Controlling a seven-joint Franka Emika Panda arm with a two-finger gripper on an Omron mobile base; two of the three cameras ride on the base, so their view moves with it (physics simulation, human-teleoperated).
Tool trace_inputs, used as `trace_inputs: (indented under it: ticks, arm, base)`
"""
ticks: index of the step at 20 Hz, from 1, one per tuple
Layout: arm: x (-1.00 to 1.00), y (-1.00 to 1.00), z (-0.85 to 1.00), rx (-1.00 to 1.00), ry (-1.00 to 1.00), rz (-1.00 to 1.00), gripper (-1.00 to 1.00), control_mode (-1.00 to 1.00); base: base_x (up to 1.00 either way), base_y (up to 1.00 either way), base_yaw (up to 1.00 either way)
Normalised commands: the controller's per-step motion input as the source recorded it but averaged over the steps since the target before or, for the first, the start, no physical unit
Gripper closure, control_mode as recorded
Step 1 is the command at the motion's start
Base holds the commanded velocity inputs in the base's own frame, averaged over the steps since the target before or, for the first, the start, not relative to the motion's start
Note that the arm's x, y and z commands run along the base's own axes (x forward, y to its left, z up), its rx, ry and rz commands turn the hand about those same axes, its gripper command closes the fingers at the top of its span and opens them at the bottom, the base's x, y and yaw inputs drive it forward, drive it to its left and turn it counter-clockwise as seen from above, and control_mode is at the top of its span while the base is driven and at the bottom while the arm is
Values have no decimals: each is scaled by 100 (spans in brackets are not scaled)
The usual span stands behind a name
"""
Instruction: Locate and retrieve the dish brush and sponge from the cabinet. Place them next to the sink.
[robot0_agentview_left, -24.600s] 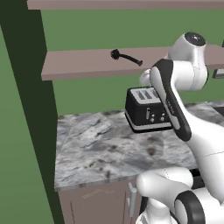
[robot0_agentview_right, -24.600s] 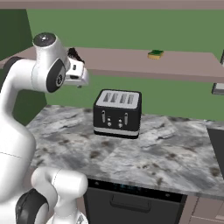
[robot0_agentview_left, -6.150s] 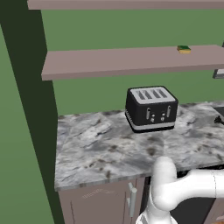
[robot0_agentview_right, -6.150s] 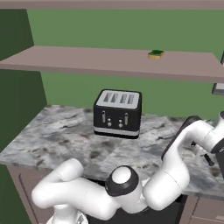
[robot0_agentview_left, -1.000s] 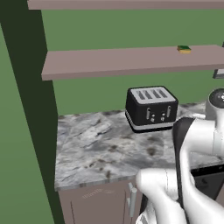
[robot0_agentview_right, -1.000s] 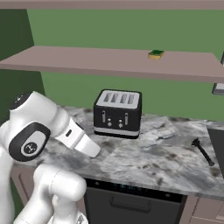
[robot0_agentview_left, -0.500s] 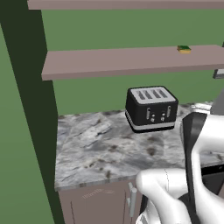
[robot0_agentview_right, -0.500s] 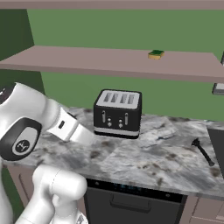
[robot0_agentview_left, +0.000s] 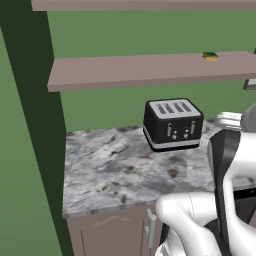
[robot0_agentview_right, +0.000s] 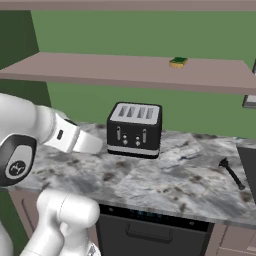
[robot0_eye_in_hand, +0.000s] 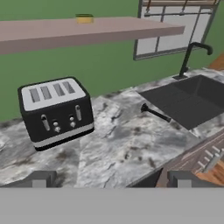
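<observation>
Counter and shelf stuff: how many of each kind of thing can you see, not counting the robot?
Toaster: 1, on the counter
Dish brush: 1, lying on the counter near the sink
Sponge: 1, on the shelf
Faucet: 1, behind the sink
Total: 4 things
</observation>
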Motion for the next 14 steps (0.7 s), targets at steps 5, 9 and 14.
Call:
trace_inputs:
  ticks: [5, 9, 14]
  arm:
    - [2, -2, 34, -1, 0, 3, -100, -100]
    - [4, 0, 31, -6, 0, 0, -100, -100]
    - [17, 2, 23, -4, 2, 1, -100, -100]
  base:
    - [0, 0, 0]
    - [0, 0, 0]
    - [0, 0, 0]
